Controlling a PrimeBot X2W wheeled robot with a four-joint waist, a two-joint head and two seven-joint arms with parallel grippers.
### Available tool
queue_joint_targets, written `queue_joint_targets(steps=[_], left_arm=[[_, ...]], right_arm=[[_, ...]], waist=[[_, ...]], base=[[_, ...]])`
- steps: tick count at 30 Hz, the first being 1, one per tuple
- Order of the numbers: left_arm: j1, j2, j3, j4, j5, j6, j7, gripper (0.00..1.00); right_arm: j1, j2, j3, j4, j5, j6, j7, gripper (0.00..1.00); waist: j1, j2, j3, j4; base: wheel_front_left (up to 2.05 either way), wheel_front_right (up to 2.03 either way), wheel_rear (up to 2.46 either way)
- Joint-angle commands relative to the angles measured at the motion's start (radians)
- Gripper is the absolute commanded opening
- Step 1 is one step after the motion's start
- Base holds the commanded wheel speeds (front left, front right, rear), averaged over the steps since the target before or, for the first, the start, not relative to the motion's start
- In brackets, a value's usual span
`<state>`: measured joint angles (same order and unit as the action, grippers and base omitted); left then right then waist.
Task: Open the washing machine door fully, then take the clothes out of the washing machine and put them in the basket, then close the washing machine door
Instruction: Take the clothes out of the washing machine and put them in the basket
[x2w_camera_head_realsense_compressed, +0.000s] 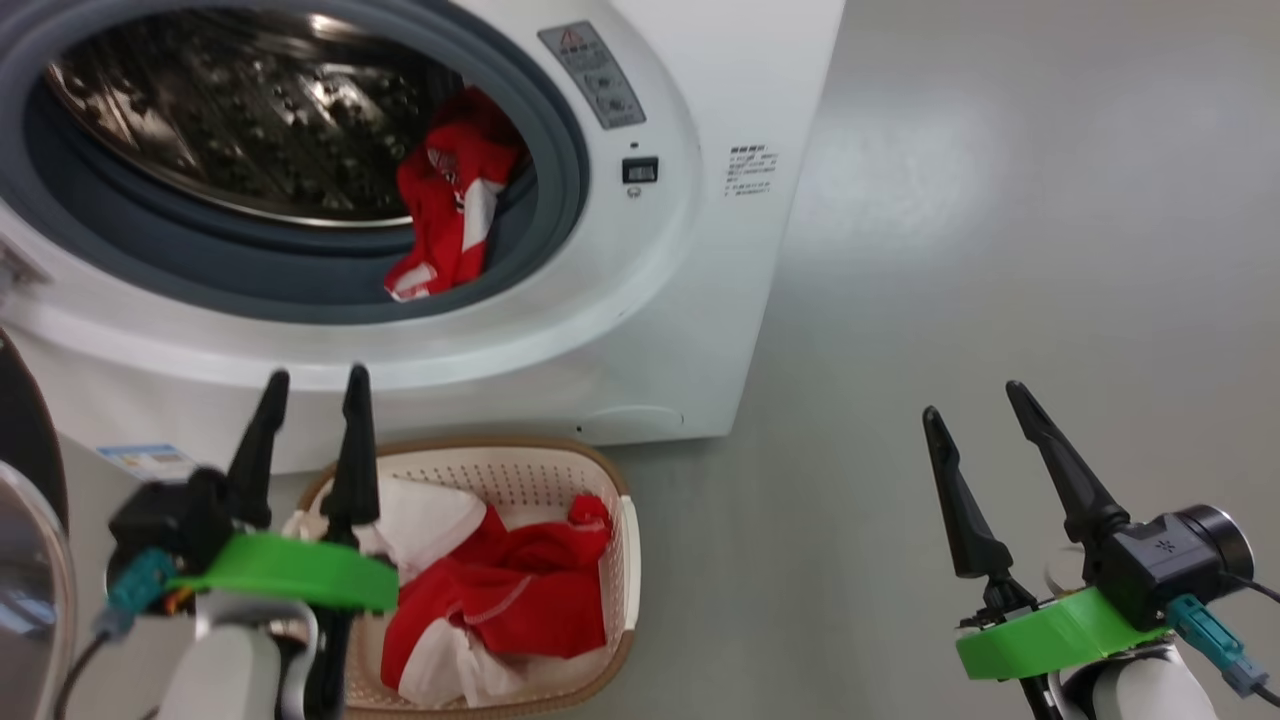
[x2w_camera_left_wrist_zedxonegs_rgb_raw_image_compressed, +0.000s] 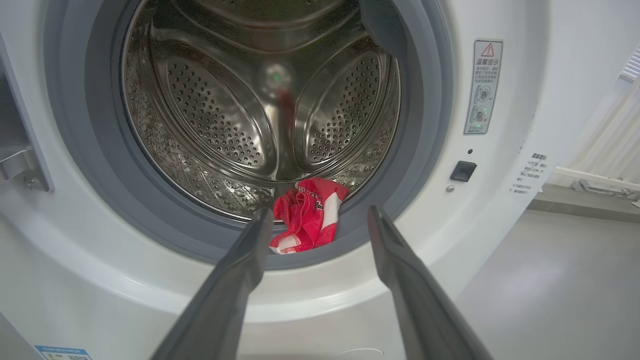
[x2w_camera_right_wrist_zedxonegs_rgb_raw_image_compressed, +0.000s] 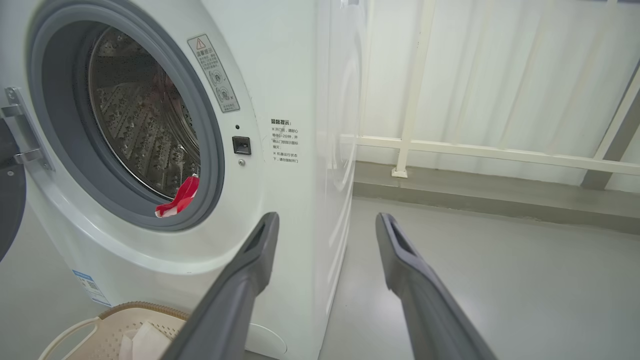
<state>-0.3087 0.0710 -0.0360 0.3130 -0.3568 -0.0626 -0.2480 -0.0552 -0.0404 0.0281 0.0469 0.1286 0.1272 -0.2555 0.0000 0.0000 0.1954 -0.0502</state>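
At the front lip of the drum (x2w_camera_head_realsense_compressed: 250, 120) in the washing machine (x2w_camera_head_realsense_compressed: 650, 330) I see a red garment (x2w_camera_head_realsense_compressed: 450, 210), which I judge soft, light and floppy, best pinched at its bunched middle, while my left claw (x2w_camera_head_realsense_compressed: 317, 380) and right claw (x2w_camera_head_realsense_compressed: 973, 400) both stand apart, empty.

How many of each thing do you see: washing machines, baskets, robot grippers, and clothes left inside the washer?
washing machine: 1
basket: 1
grippers: 2, the left gripper and the right gripper
red-and-white garment inside the washer: 1 that can be seen
Total: 5
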Motion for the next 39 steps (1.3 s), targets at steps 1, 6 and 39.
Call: queue_joint_targets(steps=[1, 6, 39], left_arm=[[-0.073, 0.016, 0.031, 0.009, -0.010, -0.010, -0.007, 1.00], [-0.198, 0.019, 0.031, 0.082, -0.019, -0.023, -0.011, 1.00], [-0.869, 0.104, -0.040, 0.673, -0.279, -0.068, 0.316, 1.00]], right_arm=[[-0.040, -0.010, 0.032, -0.028, -0.010, 0.003, -0.006, 1.00], [-0.067, -0.010, 0.034, -0.035, -0.018, 0.003, -0.006, 1.00], [-0.198, -0.010, 0.095, -0.012, 0.013, 0.003, -0.006, 1.00]], waist=[[0.0000, 0.0000, 0.066, 0.008], [0.0000, 0.0000, 0.120, 0.006], [0.0000, 0.0000, 0.334, -0.098]], base=[[0.00, 0.00, 0.00], [0.00, 0.00, 0.00], [0.00, 0.00, 0.00]])
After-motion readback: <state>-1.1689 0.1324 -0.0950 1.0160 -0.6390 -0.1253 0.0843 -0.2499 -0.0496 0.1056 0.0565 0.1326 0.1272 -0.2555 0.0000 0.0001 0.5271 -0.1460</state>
